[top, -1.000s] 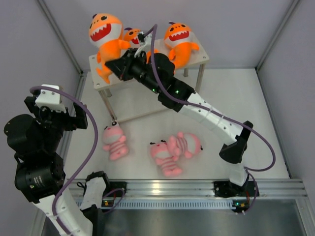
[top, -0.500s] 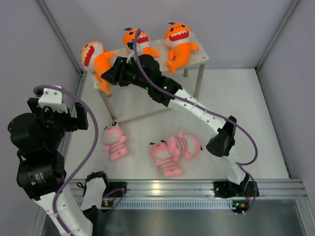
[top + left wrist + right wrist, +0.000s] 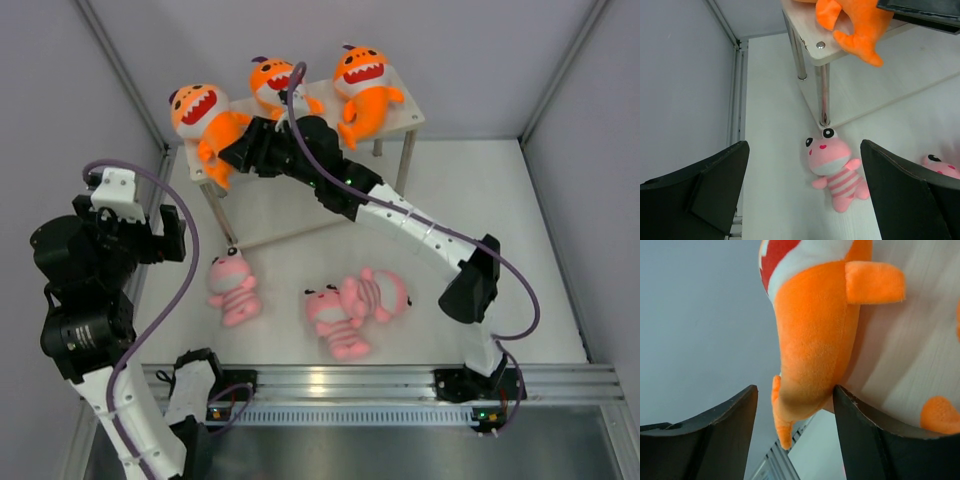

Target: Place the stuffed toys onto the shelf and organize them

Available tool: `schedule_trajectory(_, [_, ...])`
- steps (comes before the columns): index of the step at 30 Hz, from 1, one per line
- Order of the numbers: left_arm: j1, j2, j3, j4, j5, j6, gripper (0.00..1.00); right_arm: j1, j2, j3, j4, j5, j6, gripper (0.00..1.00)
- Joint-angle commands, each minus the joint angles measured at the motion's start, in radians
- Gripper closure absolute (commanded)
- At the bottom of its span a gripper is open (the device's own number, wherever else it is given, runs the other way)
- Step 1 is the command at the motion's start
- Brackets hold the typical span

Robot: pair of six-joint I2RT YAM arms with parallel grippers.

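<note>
Three orange sharks lie on the top board of the shelf (image 3: 408,118): left shark (image 3: 200,115), middle shark (image 3: 275,85) and right shark (image 3: 362,85). My right gripper (image 3: 232,152) is open at the left shark's tail end. In the right wrist view that shark (image 3: 815,325) lies between the spread fingers (image 3: 865,440), its tail hanging past the board's edge, and the right finger touches it. Three pink striped toys lie on the floor: one (image 3: 232,287) by the shelf leg and two (image 3: 335,320) (image 3: 380,293) side by side. My left gripper (image 3: 805,190) hangs open above the first pink toy (image 3: 835,167).
The shelf's metal legs (image 3: 824,95) stand just beyond the left pink toy. Grey walls close in on the left, back and right. The aluminium rail (image 3: 380,380) with both arm bases runs along the near edge.
My right gripper carried the left shark down onto the shelf's left end and opened off it. The left arm shifted slightly and stayed open.
</note>
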Motion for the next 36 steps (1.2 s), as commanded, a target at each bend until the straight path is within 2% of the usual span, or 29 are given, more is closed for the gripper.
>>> schedule_trajectory(1, [0.001,0.079,-0.009,0.035,0.008,-0.010,0.01,0.035,-0.115,-0.052,0.101,0.051,-0.023,0.38])
schedule_trajectory(5, [0.001,0.130,0.004,0.038,0.109,0.036,0.03,0.065,-0.202,-0.105,0.119,0.122,-0.086,0.34])
schedule_trajectory(10, [0.001,0.119,0.013,0.038,0.259,0.140,0.01,0.074,-0.340,-0.172,0.072,0.157,-0.175,0.32])
schedule_trajectory(12, [0.001,0.147,0.027,0.038,0.275,0.148,0.01,0.074,-0.385,-0.216,0.039,0.180,-0.224,0.31])
schedule_trajectory(16, [-0.001,0.232,0.077,0.038,0.278,0.156,0.01,0.071,-0.492,-0.278,-0.039,0.361,-0.359,0.29])
schedule_trajectory(19, [-0.001,0.332,0.167,0.038,0.284,0.134,0.01,0.054,-0.521,-0.327,-0.066,0.442,-0.401,0.30])
schedule_trajectory(22, [-0.060,0.407,0.230,0.038,0.185,0.122,0.01,0.011,-0.491,-0.287,-0.144,0.438,-0.408,0.30])
schedule_trajectory(23, [-0.100,0.421,0.243,0.038,0.066,0.124,0.01,-0.001,-0.477,-0.271,-0.159,0.432,-0.410,0.30])
schedule_trajectory(24, [-0.217,0.435,0.247,0.040,-0.023,0.127,0.01,-0.023,-0.462,-0.232,-0.168,0.421,-0.418,0.31])
schedule_trajectory(27, [-0.431,0.480,0.270,0.041,-0.164,0.116,0.01,-0.063,-0.384,-0.124,-0.192,0.352,-0.451,0.31])
schedule_trajectory(31, [-0.438,0.539,0.316,0.044,-0.184,0.105,0.01,-0.106,-0.227,0.058,-0.281,0.294,-0.480,0.31])
schedule_trajectory(36, [-0.450,0.582,0.320,0.060,-0.190,0.110,0.01,-0.148,-0.149,0.055,-0.203,0.249,-0.481,0.33])
